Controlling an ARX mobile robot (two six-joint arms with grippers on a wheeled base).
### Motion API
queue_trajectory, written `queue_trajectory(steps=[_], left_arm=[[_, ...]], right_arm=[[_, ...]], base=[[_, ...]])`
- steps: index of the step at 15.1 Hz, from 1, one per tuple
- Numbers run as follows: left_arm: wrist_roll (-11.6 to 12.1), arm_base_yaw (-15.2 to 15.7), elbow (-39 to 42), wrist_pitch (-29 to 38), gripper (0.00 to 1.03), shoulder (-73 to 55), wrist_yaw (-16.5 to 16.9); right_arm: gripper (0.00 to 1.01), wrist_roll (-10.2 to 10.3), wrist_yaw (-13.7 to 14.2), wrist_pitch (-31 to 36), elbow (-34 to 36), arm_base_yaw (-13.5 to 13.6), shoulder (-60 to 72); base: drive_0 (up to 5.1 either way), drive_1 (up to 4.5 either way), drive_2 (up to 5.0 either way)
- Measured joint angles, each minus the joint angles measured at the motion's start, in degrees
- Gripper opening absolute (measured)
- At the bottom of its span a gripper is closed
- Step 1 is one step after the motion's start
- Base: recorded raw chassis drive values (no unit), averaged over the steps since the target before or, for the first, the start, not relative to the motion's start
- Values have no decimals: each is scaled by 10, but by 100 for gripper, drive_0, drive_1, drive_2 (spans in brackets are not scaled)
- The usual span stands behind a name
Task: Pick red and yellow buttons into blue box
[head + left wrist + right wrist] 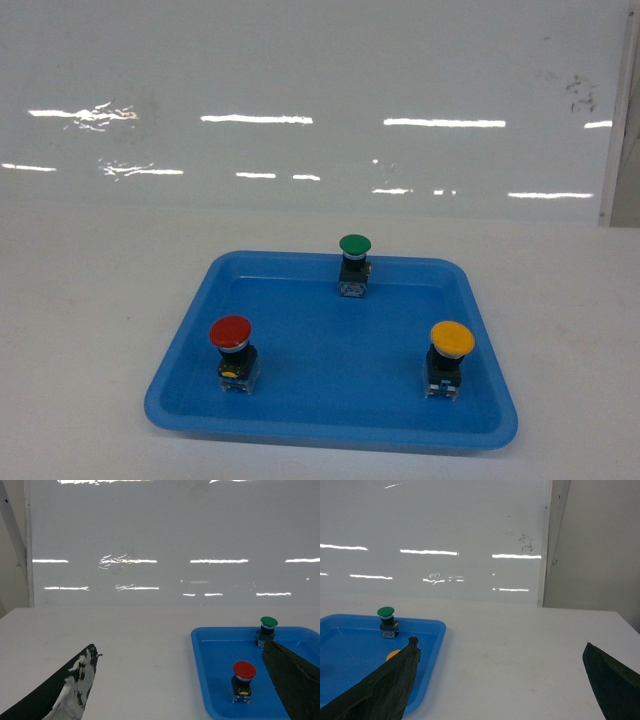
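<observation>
Nothing moved yet: red-capped push button [231,345] lower left and yellow-capped push button [449,354] lower right sit in shallow blue plastic tray [330,425], both tools spread and empty, deep blue box not seen.

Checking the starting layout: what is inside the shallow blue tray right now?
Three buttons stand upright in the tray: red front left, yellow front right, green at the back. Nothing covers them.
</observation>
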State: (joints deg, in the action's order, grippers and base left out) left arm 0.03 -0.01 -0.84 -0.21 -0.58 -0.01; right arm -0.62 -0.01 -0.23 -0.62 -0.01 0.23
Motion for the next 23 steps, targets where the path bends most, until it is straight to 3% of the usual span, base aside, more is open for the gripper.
queue_trajectory(steps=[4,5,9,10,14,18,21,23], left_arm=[[0,0,0,3,98,-1,1],[0,3,0,31,98,-16,6],[0,13,-9,206,98,-245,48],[5,6,-59,318,98,-397,72],[35,12,-116,390,98,-555,104],[65,29,-182,434,98,-686,121],[80,8,-223,466,98,-791,121],[85,2,-246,443,98,-840,118]], right_arm=[[98,0,0,6,0,0,2],[98,0,0,38,0,1,20],[98,-5,14,207,-7,32,233],[98,-5,26,309,-55,57,384],[98,-15,34,327,-112,87,523],[98,-46,34,347,-177,105,632],[98,-55,42,371,-193,117,718],[98,-59,41,351,-196,126,728]], base=[[0,0,0],[0,0,0],[0,0,0],[0,0,0],[0,0,0],[0,0,0],[0,0,0],[0,0,0]])
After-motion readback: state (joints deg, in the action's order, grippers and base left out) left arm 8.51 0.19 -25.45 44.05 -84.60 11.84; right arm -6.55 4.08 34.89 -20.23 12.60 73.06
